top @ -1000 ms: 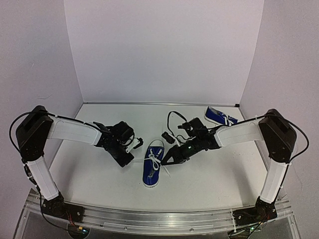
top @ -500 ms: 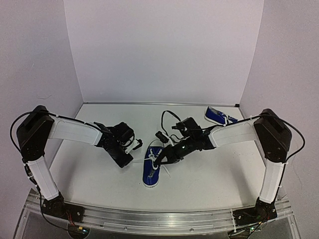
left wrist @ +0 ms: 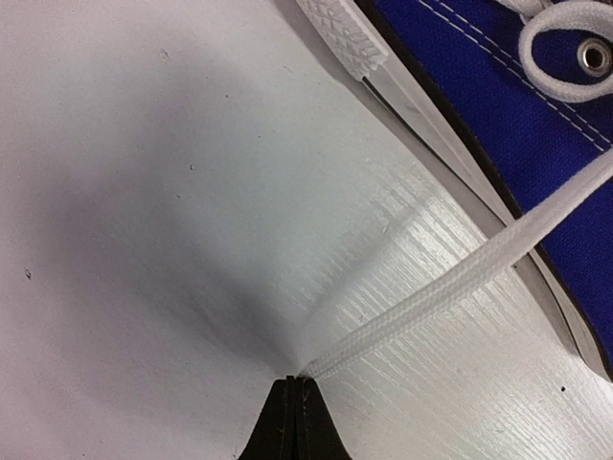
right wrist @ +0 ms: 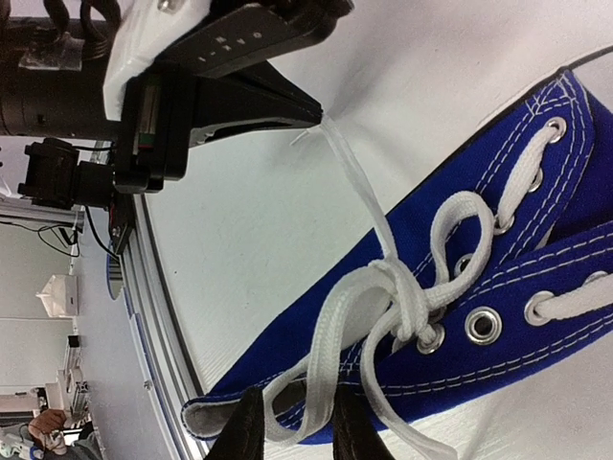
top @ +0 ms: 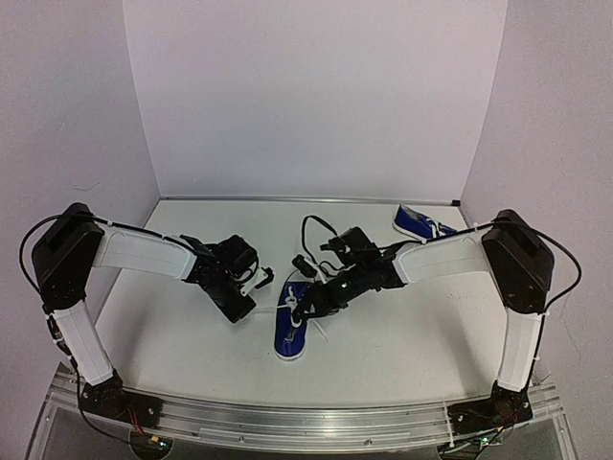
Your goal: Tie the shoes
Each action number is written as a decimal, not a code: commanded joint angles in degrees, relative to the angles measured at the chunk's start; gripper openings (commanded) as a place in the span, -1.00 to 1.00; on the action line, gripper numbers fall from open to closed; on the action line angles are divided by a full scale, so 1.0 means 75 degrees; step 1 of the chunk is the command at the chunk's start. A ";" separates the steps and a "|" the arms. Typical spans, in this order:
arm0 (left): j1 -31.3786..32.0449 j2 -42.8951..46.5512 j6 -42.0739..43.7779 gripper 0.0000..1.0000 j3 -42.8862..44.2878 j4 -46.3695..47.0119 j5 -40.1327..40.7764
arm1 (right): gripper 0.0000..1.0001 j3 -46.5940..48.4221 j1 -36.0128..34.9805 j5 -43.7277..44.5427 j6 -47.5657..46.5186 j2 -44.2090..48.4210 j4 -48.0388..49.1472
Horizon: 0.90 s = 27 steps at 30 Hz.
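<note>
One of the shoes [top: 290, 326], blue with white laces, lies mid-table with its toe toward the back wall. The other shoe [top: 420, 224] sits at the back right. My left gripper [top: 260, 286] is left of the near shoe, shut on a lace end [left wrist: 450, 287] that runs taut to the shoe [left wrist: 498, 125]. My right gripper [top: 304, 310] hovers over the shoe's laces. In the right wrist view its fingers [right wrist: 247, 431] stand apart around a lace loop [right wrist: 321, 369] that hangs from the knot [right wrist: 402, 287]. The left gripper [right wrist: 311, 110] shows at the top.
A black cable [top: 310, 230] loops above the right wrist. Pale walls close the back and both sides. An aluminium rail [top: 306, 422] runs along the near edge by the arm bases.
My right gripper has moved left, from beside the shoe to over its laces, and its jaws have narrowed slightly. The left arm and the shoe have stayed put.
</note>
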<state>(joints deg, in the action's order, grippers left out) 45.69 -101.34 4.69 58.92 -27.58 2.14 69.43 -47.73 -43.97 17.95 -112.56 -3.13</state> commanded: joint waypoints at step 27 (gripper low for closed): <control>-0.0041 0.1262 0.0826 -0.39 -0.0681 0.1903 -0.1794 | -1.00 -0.0434 0.0657 0.1525 -0.0826 0.1342 -0.1575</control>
<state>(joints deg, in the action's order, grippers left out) 45.69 -98.06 9.63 56.01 -21.20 -7.92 66.19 -42.44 -31.04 13.89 -101.89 -13.88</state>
